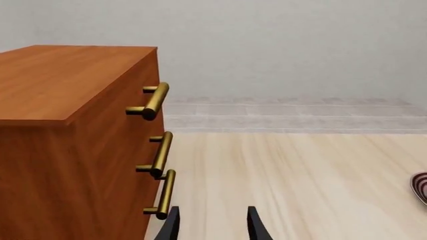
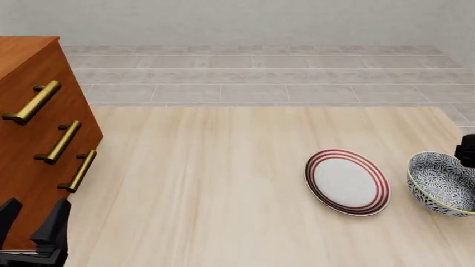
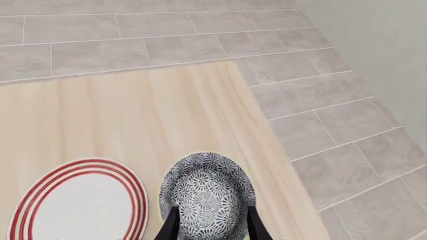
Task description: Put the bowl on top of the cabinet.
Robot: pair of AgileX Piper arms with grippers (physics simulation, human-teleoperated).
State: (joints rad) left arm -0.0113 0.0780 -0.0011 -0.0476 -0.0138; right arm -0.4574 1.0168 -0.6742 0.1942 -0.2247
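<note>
Cabinet (image 2: 33,133) is sitting at the bench's (image 2: 208,183) far left edge, with the left pincer (image 2: 33,225) hanging released just in front of it. A wide bare stretch of bench is lying between cabinet and red-ringed plate (image 2: 346,181). Bowl (image 2: 443,183) is resting just right of the plate near the right edge, with the right pincer (image 3: 212,222) hovering released, fingers straddling the bowl.

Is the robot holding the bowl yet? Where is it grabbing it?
Cannot tell. The right gripper straddles the bowl, fingers at its near rim. The left gripper holds nothing.
</note>
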